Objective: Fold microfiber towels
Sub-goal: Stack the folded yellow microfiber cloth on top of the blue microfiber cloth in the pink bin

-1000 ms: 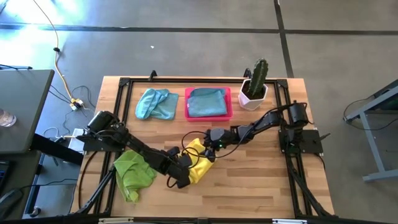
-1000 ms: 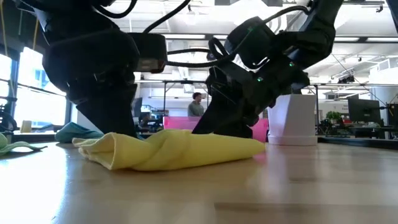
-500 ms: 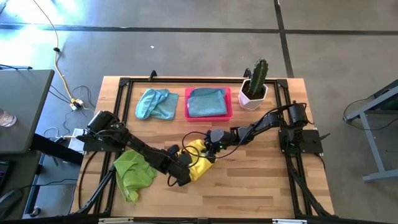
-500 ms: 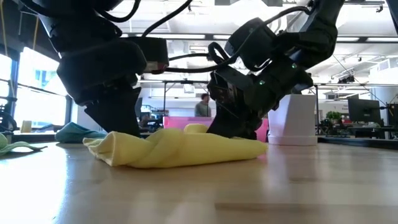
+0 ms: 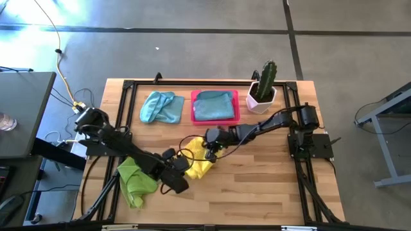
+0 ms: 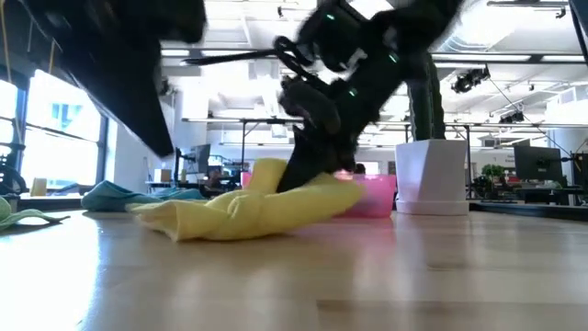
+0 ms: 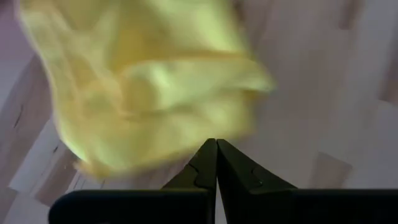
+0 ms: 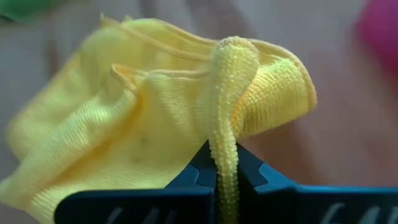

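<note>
**Both arms low over the desk, both grippers closed**

In the high view the left arm runs from the frame's left edge diagonally down toward the lower centre, ending in the left gripper (image 5: 174, 181), whose fingers (image 7: 205, 167) are pressed flat together with nothing between them. The right arm stretches from the right side leftward to mid-frame. The right gripper (image 5: 210, 139) is pinched on a ridge of the yellow towel (image 8: 155, 130), its fingers (image 8: 198, 169) clamped either side of the fold.
</note>
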You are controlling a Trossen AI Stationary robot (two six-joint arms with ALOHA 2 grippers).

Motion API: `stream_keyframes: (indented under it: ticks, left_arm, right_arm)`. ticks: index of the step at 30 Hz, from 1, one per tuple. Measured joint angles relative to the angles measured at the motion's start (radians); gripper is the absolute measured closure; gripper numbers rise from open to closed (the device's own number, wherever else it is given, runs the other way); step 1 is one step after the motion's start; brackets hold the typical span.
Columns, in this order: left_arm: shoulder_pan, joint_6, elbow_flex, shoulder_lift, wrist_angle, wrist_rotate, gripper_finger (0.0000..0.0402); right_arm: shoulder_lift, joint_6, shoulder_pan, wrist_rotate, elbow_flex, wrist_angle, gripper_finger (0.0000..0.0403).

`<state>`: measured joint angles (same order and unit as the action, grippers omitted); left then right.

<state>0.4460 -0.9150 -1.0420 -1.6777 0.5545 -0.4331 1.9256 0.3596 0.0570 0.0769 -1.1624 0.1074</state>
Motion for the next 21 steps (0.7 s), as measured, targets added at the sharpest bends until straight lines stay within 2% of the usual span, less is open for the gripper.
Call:
stream_keyframes:
  ticks: [6, 11, 13, 14, 15, 18, 19, 20, 21]
  left_arm:
    - [0.064, 0.001, 0.000, 0.088, 0.011, -0.075, 0.0401]
    - [0.122, 0.001, -0.002, 0.164, 0.010, -0.087, 0.0401]
    - [0.146, 0.001, -0.002, 0.191, 0.011, -0.096, 0.0401]
    - [0.160, 0.001, -0.002, 0.205, 0.011, -0.104, 0.0401]
    - [0.173, 0.001, -0.002, 0.220, 0.011, -0.112, 0.0401]
    - [0.214, 0.001, -0.002, 0.262, 0.011, -0.132, 0.0401]
    - [0.227, 0.002, -0.002, 0.275, 0.015, -0.136, 0.0401]
    - [0.241, 0.001, -0.002, 0.288, 0.018, -0.144, 0.0401]
    - [0.254, 0.001, -0.002, 0.302, 0.022, -0.154, 0.0401]
  right_arm:
    - [-0.001, -0.207, -0.001, 0.296, -0.284, 0.403, 0.0402]
    - [-0.001, -0.322, -0.026, 0.535, -0.461, 0.492, 0.0402]
    - [-0.001, -0.344, -0.045, 0.592, -0.528, 0.514, 0.0402]
    - [-0.002, -0.352, -0.058, 0.568, -0.563, 0.528, 0.0402]
    - [-0.002, -0.361, -0.074, 0.493, -0.596, 0.541, 0.0402]
    - [-0.001, -0.382, -0.138, 0.165, -0.692, 0.543, 0.0403]
    - [-0.002, -0.382, -0.157, 0.130, -0.715, 0.531, 0.0403]
    - [-0.003, -0.371, -0.175, 0.149, -0.736, 0.529, 0.0403]
    - [-0.003, -0.346, -0.192, 0.221, -0.756, 0.551, 0.0403]
